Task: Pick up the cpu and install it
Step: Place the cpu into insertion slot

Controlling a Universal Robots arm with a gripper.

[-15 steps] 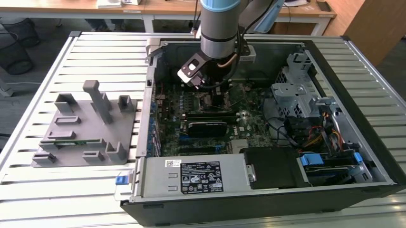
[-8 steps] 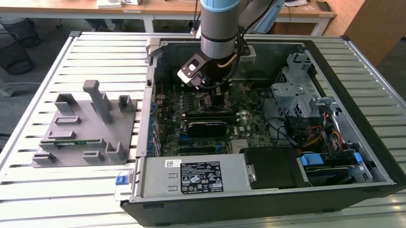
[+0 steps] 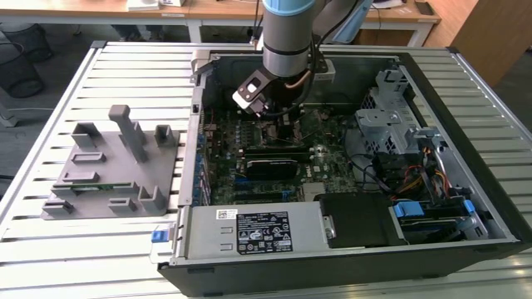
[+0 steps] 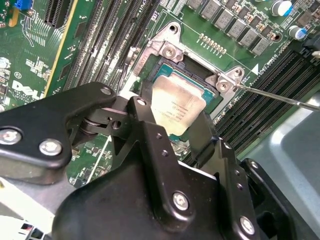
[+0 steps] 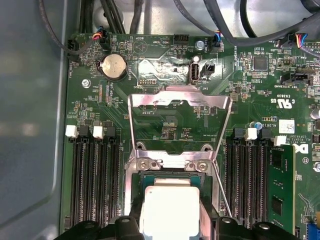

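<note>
The cpu point(image 4: 176, 105) is a small square chip with a pale silver top, lying low in the motherboard socket point(image 4: 167, 52). In the first wrist view the cpu point(image 5: 170, 207) sits just under the socket's raised metal load plate point(image 5: 180, 107). My gripper point(image 4: 174, 119) is directly over it, with one black finger against each of two opposite edges, shut on the chip. In the exterior view the gripper point(image 3: 278, 115) reaches down into the open computer case point(image 3: 465, 75) near the middle of the board.
A thin metal socket lever point(image 4: 280, 97) sticks out beside the socket. Memory slots point(image 5: 92, 180) flank it, and a green memory stick point(image 5: 282, 185) stands in one. A grey plastic holder point(image 3: 112, 174) sits on the slatted table at the exterior view's left. Cables and drive cages point(image 3: 399, 124) fill the case's right side.
</note>
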